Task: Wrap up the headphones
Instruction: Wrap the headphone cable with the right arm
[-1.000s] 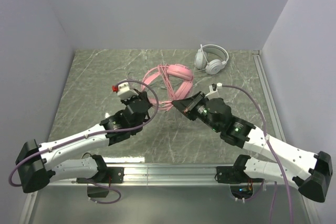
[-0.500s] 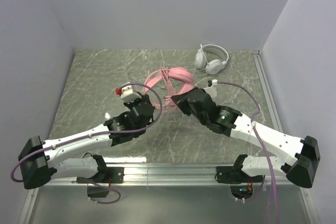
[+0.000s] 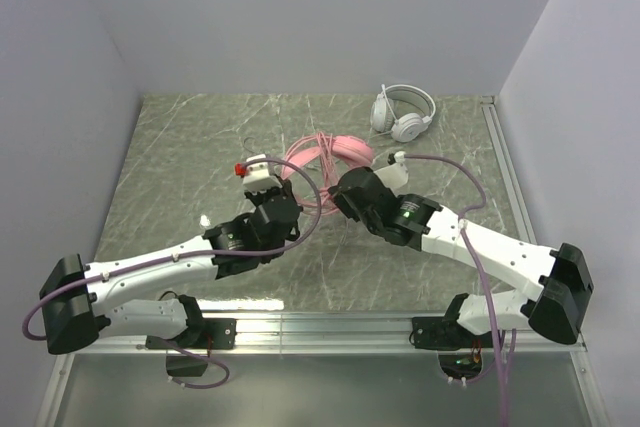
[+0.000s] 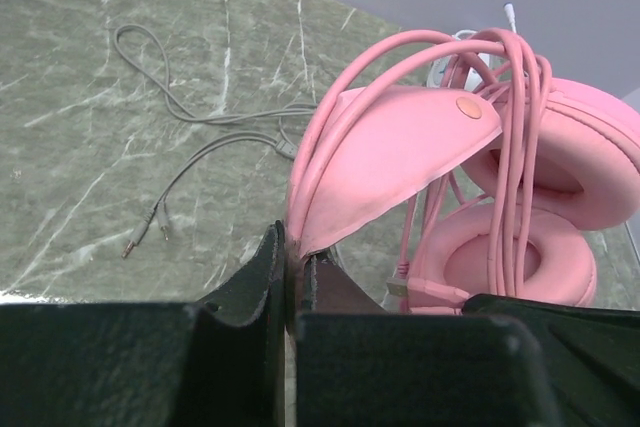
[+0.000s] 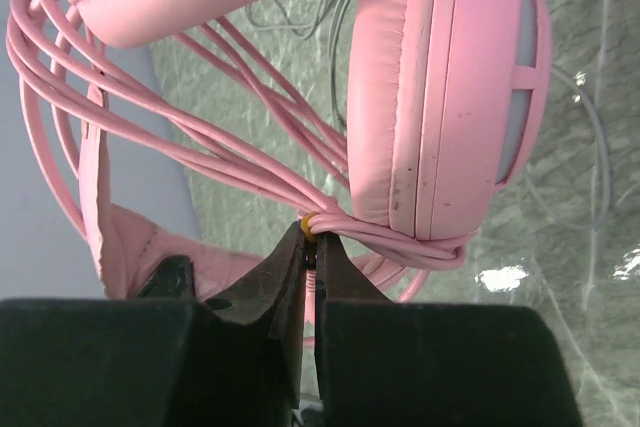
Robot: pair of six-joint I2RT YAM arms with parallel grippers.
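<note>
Left fingers (image 4: 250,282), right fingers (image 5: 272,287) tight on pink headset (image 4: 400,152)

You see soft, even light from above. In the overhead view the arms cast only faint shadows on the table (image 3: 180,147). The left claw (image 4: 295,272) is near-black and slightly soft, while the pink headset (image 4: 400,157) just above it is crisp. A pale band of glare lies on the stone to its left. At the right claw (image 5: 310,247), the pink cable (image 5: 230,162) at the tips is sharp, with white glare spots to the right.
</note>
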